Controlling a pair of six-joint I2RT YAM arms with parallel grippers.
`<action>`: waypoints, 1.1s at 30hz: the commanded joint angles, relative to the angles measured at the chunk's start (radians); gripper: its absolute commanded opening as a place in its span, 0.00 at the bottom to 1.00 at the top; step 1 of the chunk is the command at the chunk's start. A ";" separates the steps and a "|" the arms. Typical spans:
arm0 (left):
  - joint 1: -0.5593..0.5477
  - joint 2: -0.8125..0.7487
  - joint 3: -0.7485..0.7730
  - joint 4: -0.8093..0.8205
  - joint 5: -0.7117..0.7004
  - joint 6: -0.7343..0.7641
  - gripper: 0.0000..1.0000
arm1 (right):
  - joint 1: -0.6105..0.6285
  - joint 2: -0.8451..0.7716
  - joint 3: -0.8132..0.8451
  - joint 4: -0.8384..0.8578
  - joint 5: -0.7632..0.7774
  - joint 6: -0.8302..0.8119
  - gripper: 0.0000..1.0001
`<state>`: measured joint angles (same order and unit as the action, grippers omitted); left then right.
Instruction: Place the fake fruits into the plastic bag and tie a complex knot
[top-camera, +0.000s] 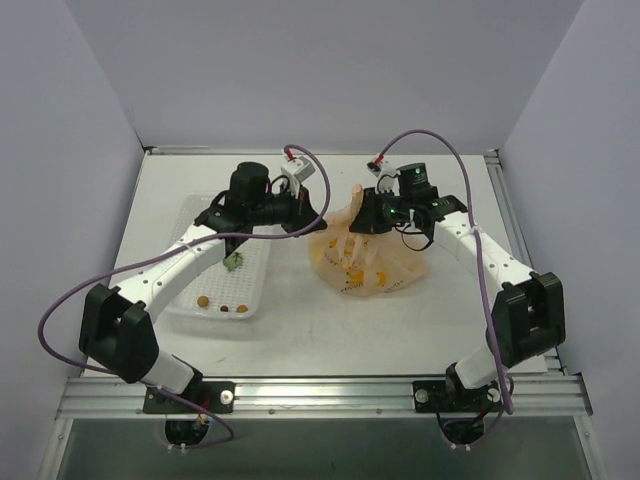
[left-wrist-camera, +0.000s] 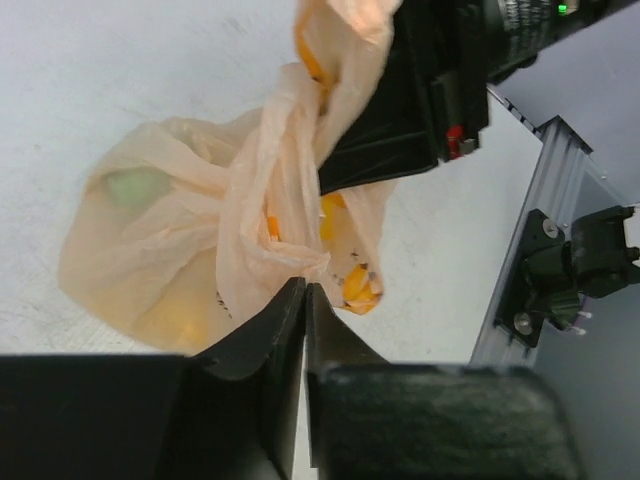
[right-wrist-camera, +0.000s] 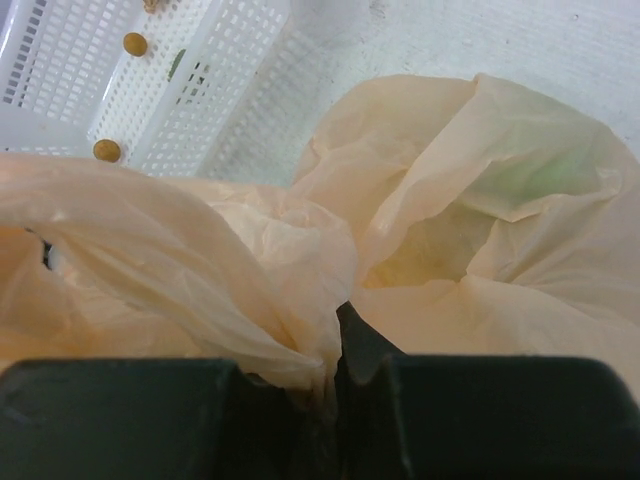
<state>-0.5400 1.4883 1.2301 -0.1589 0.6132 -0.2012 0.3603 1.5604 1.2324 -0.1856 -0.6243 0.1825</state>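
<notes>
The peach-orange plastic bag (top-camera: 368, 262) lies on the table's middle, its handles pulled up. The fake fruits show only as shapes through its film: a green round one (left-wrist-camera: 133, 186) and a yellow one (left-wrist-camera: 188, 316) in the left wrist view, a green tint (right-wrist-camera: 545, 175) in the right wrist view. My left gripper (top-camera: 318, 226) is shut on nothing, its tips just by the bag's left top. My right gripper (top-camera: 366, 216) is shut on bunched bag film (right-wrist-camera: 270, 300) at the bag's upper right. Its black body (left-wrist-camera: 400, 110) shows close by in the left wrist view.
A white mesh tray (top-camera: 215, 285) lies left of the bag, holding small brown bits (top-camera: 203, 300) and a dark-green leafy piece (top-camera: 235, 262). It also shows in the right wrist view (right-wrist-camera: 200, 90). An aluminium rail (left-wrist-camera: 520, 260) runs along the table's edge.
</notes>
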 joint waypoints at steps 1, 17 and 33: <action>0.041 0.021 0.054 0.084 0.012 -0.038 0.15 | -0.006 -0.105 -0.053 0.158 -0.029 -0.012 0.00; 0.202 0.093 0.235 -0.106 0.431 0.394 0.97 | -0.001 -0.166 -0.116 0.241 -0.228 -0.344 0.00; 0.199 0.161 0.278 -0.206 0.530 0.549 0.88 | 0.031 -0.180 -0.105 0.098 -0.322 -0.615 0.00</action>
<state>-0.3386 1.6447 1.4559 -0.3534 1.0748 0.3161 0.3782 1.4265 1.1122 -0.0532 -0.8913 -0.3408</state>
